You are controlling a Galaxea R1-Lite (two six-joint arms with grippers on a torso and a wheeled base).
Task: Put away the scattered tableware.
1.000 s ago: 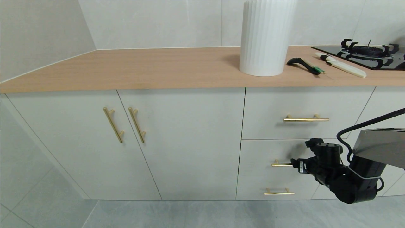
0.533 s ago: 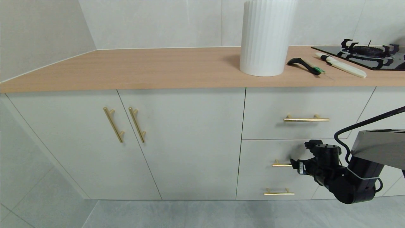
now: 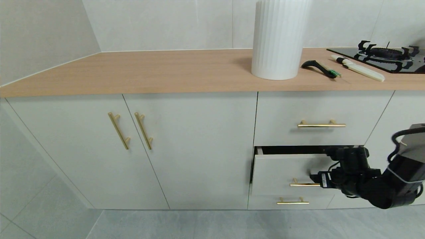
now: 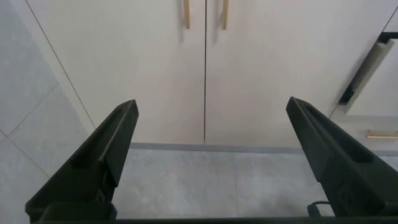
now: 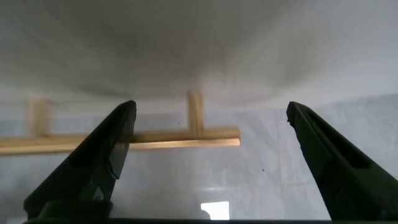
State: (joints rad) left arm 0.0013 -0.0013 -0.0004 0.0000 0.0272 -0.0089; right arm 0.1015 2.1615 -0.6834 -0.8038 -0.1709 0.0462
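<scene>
On the wooden counter (image 3: 159,71) lie a black-handled utensil with a green tip (image 3: 320,68) and a white knife (image 3: 360,71), both to the right of a tall white ribbed container (image 3: 277,39). The middle drawer (image 3: 282,167) stands a little way out, with a dark gap above its front. My right gripper (image 3: 315,180) is at that drawer's gold handle (image 3: 302,184). In the right wrist view its fingers (image 5: 112,155) are spread wide, and the handle (image 5: 155,142) runs across between them. My left gripper (image 4: 211,168) is open and faces the cabinet doors (image 4: 205,68) near the floor.
A black gas hob (image 3: 388,56) sits at the counter's far right. The top drawer (image 3: 321,125) and the bottom drawer (image 3: 293,201) are closed. Two closed doors with gold handles (image 3: 131,130) fill the left half of the cabinet. Grey tiled floor (image 3: 199,225) lies below.
The middle drawer has slid out from closed to slightly open. My right gripper has come back with its handle.
</scene>
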